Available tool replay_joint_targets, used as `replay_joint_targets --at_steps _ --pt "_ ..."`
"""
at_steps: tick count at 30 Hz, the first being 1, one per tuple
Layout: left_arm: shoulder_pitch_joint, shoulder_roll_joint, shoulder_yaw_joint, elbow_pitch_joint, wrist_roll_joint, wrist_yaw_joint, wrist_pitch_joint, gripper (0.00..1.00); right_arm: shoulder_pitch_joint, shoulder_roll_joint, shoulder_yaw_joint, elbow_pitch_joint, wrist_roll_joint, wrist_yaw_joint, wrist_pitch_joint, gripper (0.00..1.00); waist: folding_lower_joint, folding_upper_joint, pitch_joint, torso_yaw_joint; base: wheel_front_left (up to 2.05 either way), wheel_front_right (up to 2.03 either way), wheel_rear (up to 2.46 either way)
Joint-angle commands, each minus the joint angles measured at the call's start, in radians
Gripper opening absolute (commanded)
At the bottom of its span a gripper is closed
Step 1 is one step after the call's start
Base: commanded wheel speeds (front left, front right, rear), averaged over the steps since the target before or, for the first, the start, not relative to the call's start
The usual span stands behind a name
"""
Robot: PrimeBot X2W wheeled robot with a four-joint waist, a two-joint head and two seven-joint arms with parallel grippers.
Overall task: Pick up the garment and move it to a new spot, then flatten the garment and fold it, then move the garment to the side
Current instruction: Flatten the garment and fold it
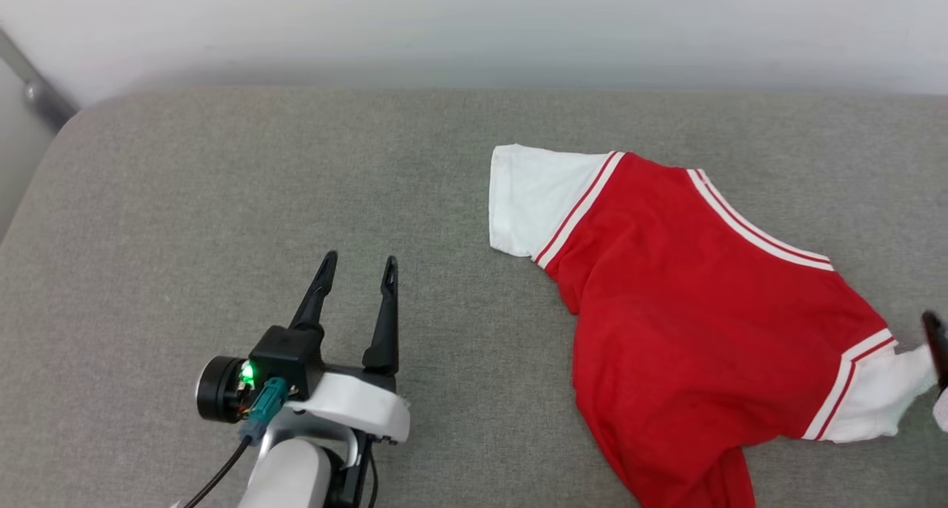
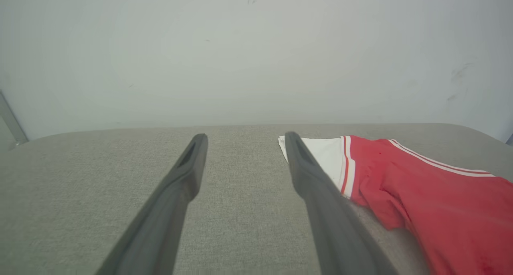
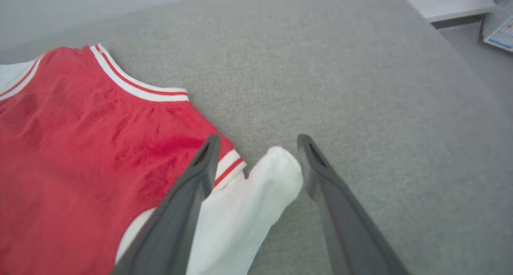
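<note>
the shirt lay rumpled and unfolded at the right of the grey padded surface. the right claw stood apart, its white sleeve between the fingers, ungripped. the left claw stood apart, empty, well clear. flattening, folding and setting aside looked left to do.

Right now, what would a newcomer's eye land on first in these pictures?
The red garment with white sleeves, lying rumpled on the grey fabric surface, right of centre in the head view. The right pincer is open, with one white sleeve lying between its fingers; the left pincer hangs open beside the garment.
</note>
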Motion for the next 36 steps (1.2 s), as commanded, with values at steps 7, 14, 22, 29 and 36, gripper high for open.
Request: replay_joint_targets --at_steps 7,14,22,29,36 --pt "0.048 0.031 0.025 0.018 -0.009 0.006 -0.002 1.00 0.048 0.024 0.038 -0.103 -0.100 -0.001 -0.277 1.00 0.0000 0.0000 -0.072 -0.035 0.00 0.00 0.00" --pt "0.078 0.059 0.038 0.013 -0.020 0.015 0.021 1.00 0.143 0.088 0.140 -0.267 -0.139 -0.001 -0.361 1.00 0.0000 0.0000 -0.130 -0.047 0.00 0.00 0.00" --pt "0.107 0.076 0.057 0.008 -0.047 0.024 0.073 1.00 0.279 0.186 0.213 -0.429 -0.176 -0.001 -0.363 1.00 0.0000 0.0000 -0.153 -0.051 0.00 0.00 0.00" --pt "0.050 0.103 0.060 -0.003 -0.052 0.015 0.106 1.00 0.309 0.225 0.261 -0.513 -0.190 -0.001 -0.350 1.00 0.0000 0.0000 -0.115 -0.096 0.00 0.00 0.00" --pt "-0.150 0.119 0.023 0.037 -0.087 -0.071 0.253 1.00 0.246 0.239 0.265 -0.540 -0.185 -0.001 -0.351 1.00 0.0000 0.0000 -0.014 -0.157 0.00 0.00 0.00"
